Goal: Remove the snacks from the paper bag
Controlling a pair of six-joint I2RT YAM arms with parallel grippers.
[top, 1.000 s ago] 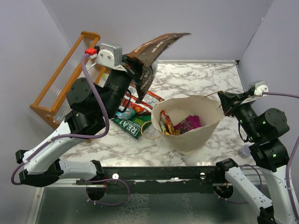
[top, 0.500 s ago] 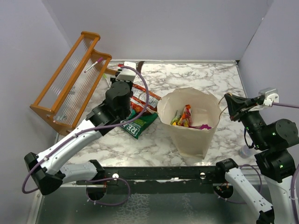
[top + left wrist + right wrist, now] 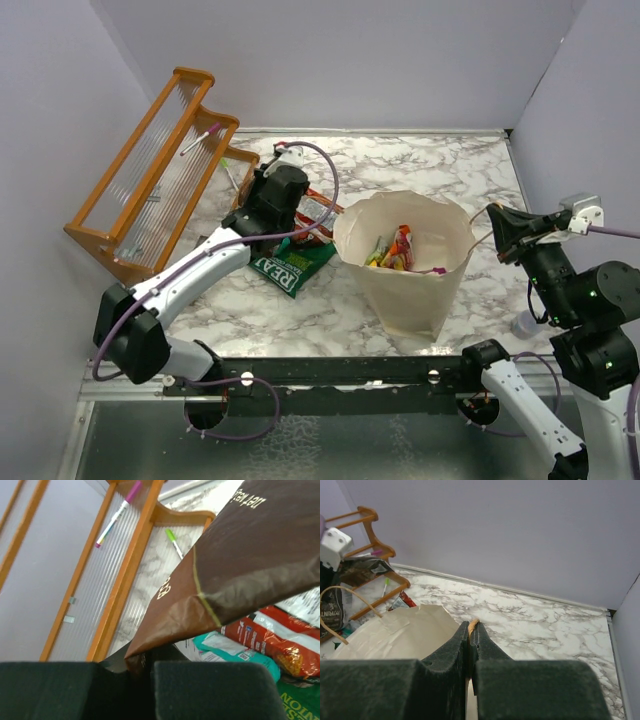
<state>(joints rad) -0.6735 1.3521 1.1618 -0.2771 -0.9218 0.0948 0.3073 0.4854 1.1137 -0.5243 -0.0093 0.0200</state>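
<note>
Now that the brown packet [image 3: 250,565] has been lowered over the snack pile [image 3: 292,268] at centre left, it is still pinched in the left gripper [image 3: 145,666]. At centre, the paper bag [image 3: 410,295] is held by its cord handle [image 3: 473,624] in the clamped right gripper [image 3: 471,632]; bright snacks [image 3: 395,248] are left inside, so removal is judged unfinished.

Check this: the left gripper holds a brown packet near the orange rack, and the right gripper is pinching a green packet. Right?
Not quite. The right gripper is shut on the cord handle of the paper bag, not a green packet, as the right wrist view shows. The left gripper does hold the brown packet near the orange rack.
</note>
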